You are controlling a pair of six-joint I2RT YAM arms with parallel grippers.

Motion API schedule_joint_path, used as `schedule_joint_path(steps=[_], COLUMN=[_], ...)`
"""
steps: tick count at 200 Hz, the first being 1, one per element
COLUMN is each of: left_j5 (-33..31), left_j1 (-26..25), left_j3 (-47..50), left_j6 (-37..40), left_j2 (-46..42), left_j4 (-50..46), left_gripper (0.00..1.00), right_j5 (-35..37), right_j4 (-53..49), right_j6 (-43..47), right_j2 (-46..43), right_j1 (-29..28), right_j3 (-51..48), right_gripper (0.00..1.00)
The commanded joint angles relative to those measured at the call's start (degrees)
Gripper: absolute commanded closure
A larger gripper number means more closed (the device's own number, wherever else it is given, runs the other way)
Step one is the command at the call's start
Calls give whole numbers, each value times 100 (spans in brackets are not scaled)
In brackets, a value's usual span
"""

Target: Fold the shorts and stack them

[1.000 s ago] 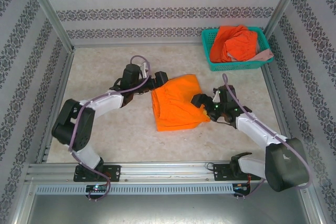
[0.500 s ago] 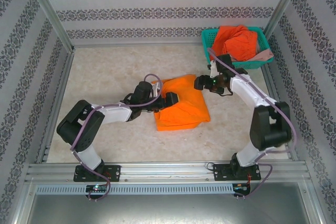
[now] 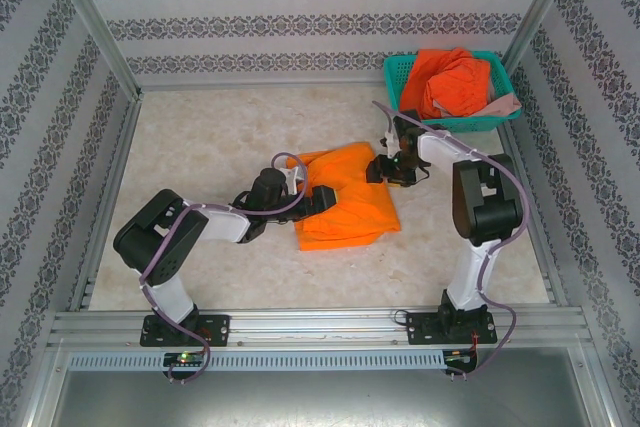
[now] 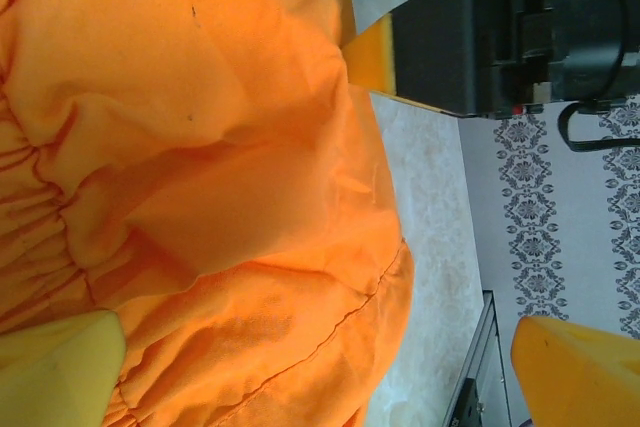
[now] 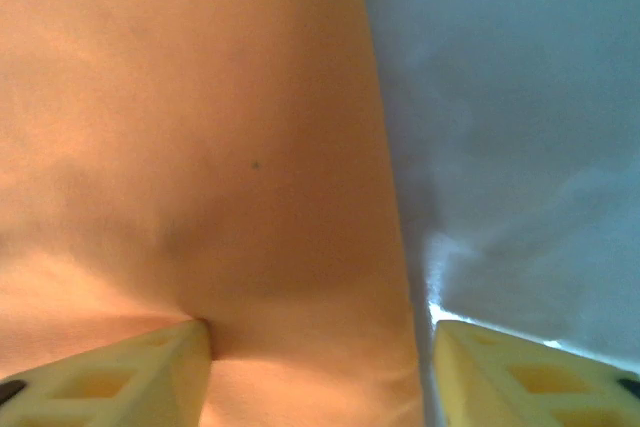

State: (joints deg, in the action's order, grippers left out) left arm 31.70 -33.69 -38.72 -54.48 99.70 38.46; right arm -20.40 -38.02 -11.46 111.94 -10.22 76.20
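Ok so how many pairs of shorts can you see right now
3: yellow-orange shorts on the table; red-orange shorts and pink shorts in the basket, which may hide more.

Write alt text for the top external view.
Roughly folded yellow-orange shorts lie mid-table, with the left gripper over their middle and the right gripper at their right edge. A teal basket in the table's far right corner holds red-orange shorts and pink cloth.

Yellow-orange shorts are recorded on the table, with the left gripper over their middle and the right gripper at their right edge.
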Motion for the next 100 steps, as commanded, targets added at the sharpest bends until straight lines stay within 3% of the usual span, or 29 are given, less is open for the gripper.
schedule_joint_path(steps=[1, 33, 61, 100], left_j5=[-134, -158, -332, -562], left_j1=[-48, -17, 96, 322], left_j3=[184, 189, 197, 137], left_j6=[-58, -41, 126, 555], left_j2=[248, 36, -648, -1752], left_j4=[-311, -286, -576, -1492], left_gripper=[0, 0, 0, 0], right_j5=[-252, -79, 998, 3160], right_j4=[-65, -107, -551, -1116], right_j6=[-26, -53, 137, 887], right_j2=[185, 114, -155, -619], right_j1=[64, 35, 70, 372], right_j3=[140, 105, 161, 134], right_gripper=[50, 78, 100, 100])
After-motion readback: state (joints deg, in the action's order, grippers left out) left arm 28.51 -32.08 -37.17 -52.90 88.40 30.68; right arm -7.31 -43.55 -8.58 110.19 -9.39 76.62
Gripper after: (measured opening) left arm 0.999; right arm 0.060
